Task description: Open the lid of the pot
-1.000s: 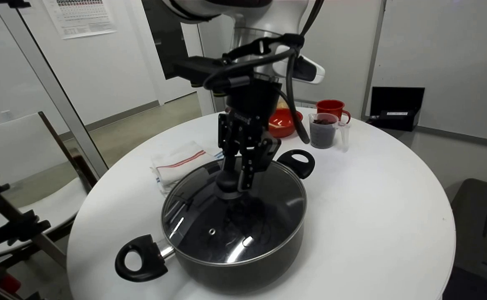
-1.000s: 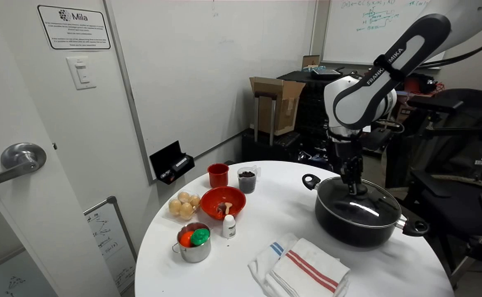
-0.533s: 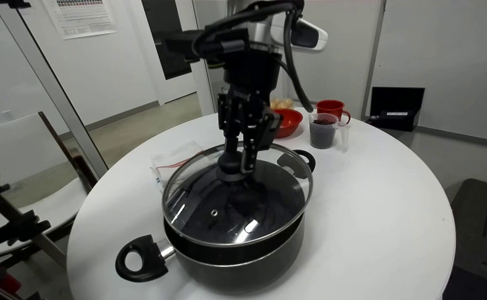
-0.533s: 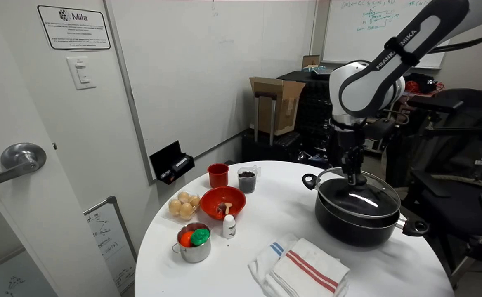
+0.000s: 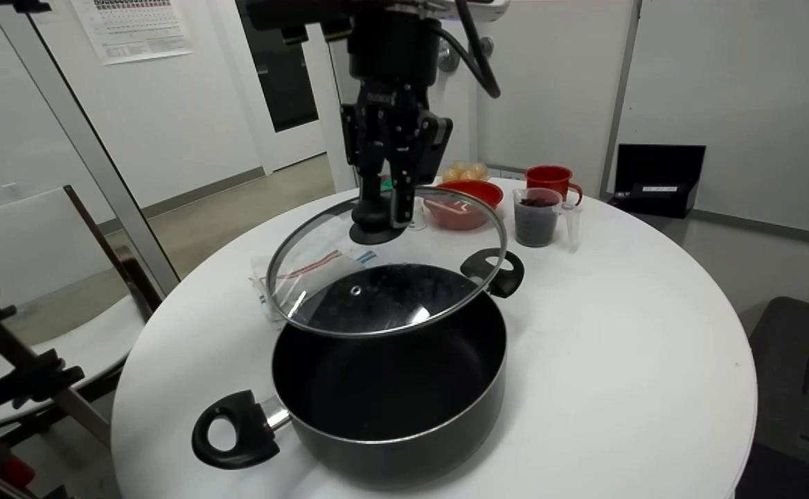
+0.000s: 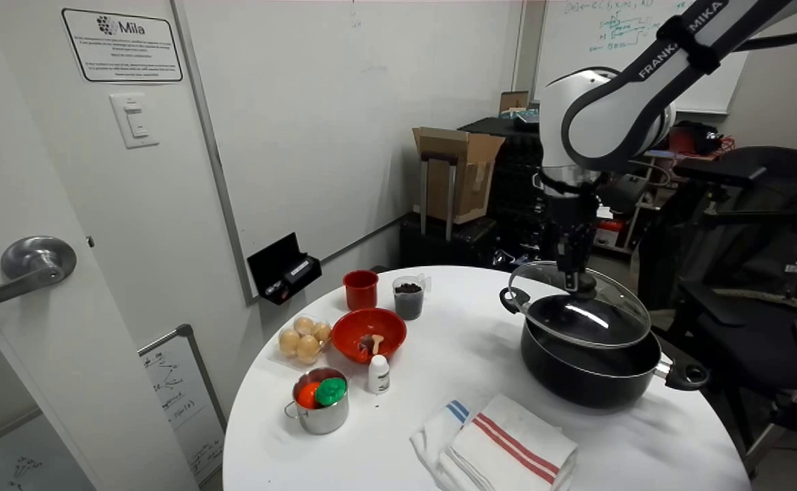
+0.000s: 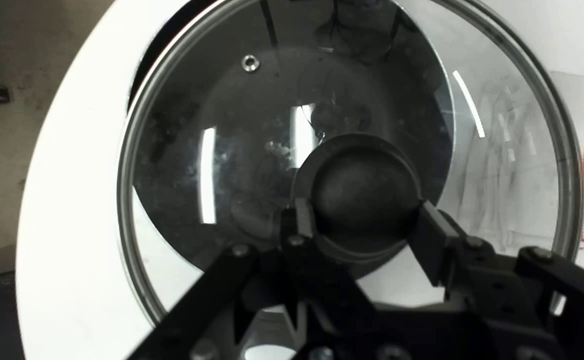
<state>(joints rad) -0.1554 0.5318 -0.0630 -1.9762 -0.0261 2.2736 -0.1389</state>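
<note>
Clamped on the black knob, with 2 fingers of the gripper on opposite sides. Holding the clear lid by that knob, straight below; round, so without any long axis to line up. Level or slightly tilted, hard to tell. Hanging above the pot in both exterior views, apparently clear of the rim, and slightly off-centre toward the folded towels: in the wrist view, covering most of the dark mouth yet overhanging the white table on the towel side. Judged by that, all but done with opening; likely to call for a sideways move off the pot before any lowering. Worth watching for a snag on 1 loop handle, overlapped by the lid's edge in both exterior views. Farther off, well apart, with a red bowl and a red mug to keep away from.
</note>
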